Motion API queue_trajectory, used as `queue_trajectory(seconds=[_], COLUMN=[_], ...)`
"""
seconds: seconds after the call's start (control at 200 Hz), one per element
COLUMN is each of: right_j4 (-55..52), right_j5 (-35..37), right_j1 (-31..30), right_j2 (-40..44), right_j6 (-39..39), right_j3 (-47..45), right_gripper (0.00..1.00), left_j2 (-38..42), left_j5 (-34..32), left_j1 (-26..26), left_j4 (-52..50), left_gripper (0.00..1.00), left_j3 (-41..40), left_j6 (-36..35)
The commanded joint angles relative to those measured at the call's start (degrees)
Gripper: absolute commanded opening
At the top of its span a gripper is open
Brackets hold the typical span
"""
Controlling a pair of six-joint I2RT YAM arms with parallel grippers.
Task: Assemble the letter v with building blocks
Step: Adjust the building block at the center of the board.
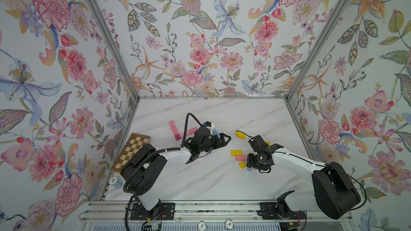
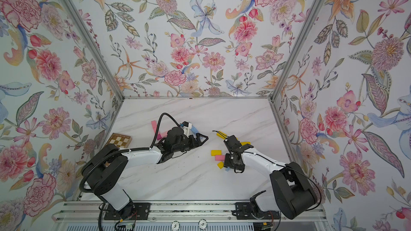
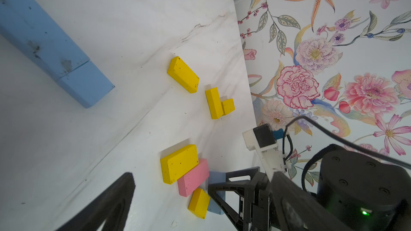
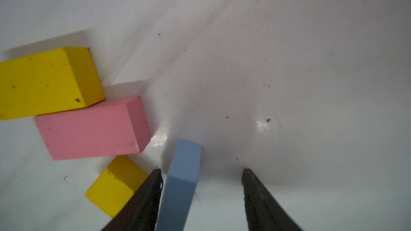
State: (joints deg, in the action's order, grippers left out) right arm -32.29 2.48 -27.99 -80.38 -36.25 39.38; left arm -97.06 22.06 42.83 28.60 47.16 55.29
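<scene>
Where a white marbled surface (image 1: 211,181) forms the floor of a booth with flowered walls, two black-and-white arms reach in from its near edge. The left arm (image 1: 144,165) stretches toward the middle, and the right arm (image 1: 311,170) bends in along the right edge. A brown-and-cream checkered board (image 1: 131,150) lies askew at the left edge. The left tool (image 1: 222,140) hangs over the middle of the surface with its jaws spread wide. The right tool (image 4: 201,171) points down right of the middle, its jaws apart around a light blue block (image 4: 181,187). One finger (image 4: 144,196) is against the block's side, and the other stands clear of it, so the block is not clamped. Left of the middle, two short runs of pink blocks (image 1: 173,127) meet at a magenta block (image 1: 178,137), making an angle that opens toward the far edge. A straight row of blue blocks (image 3: 44,41) lies end to end near the middle, partly under the left arm's wrist. Just beside the right tool lie a long yellow block (image 4: 44,83), a pink block (image 4: 93,127) touching it, and a small yellow block (image 4: 115,185). Three other yellow blocks (image 3: 183,74) sit farther back, right of the middle.
</scene>
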Motion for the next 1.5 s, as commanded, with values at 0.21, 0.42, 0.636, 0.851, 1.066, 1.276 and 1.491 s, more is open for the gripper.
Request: queue_trajectory(seconds=[0.21, 0.42, 0.636, 0.851, 1.066, 1.276, 1.491], right_j4=[0.3, -1.8, -4.9, -4.9, -4.8, -4.7, -4.8], right_j5=[3.5, 3.8, 3.0, 0.6, -1.3, -3.1, -6.9], right_j1=[-1.2, -0.3, -1.0, 0.0, 6.2, 9.5, 10.6], right_j2=[-5.4, -1.7, 4.0, 8.3, 12.5, 14.8, 16.1], right_j6=[1.3, 0.3, -2.3, -5.1, -5.0, -4.8, -5.0], right_j3=[1.6, 0.2, 0.2, -2.6, -6.9, -6.0, -7.0], right_gripper=[0.42, 0.44, 0.53, 0.44, 0.38, 0.38, 0.32], left_j2=[2.5, 2.1, 1.4, 1.2, 1.2, 1.4, 1.4], left_j5=[-1.1, -1.1, -0.8, -0.5, -0.1, -0.2, -0.3], left_j1=[0.3, 0.3, 0.3, 0.3, 0.3, 0.3, 0.3], left_j4=[-2.5, -3.2, -3.8, -3.4, -2.9, -2.7, -2.1], left_gripper=[0.99, 0.99, 0.99, 0.99, 0.99, 0.99, 0.99], left_j3=[0.6, 1.8, 2.9, 2.8, 2.5, 2.2, 1.8], left_j6=[-2.1, -2.4, -2.7, -2.6, -2.7, -2.6, -2.3])
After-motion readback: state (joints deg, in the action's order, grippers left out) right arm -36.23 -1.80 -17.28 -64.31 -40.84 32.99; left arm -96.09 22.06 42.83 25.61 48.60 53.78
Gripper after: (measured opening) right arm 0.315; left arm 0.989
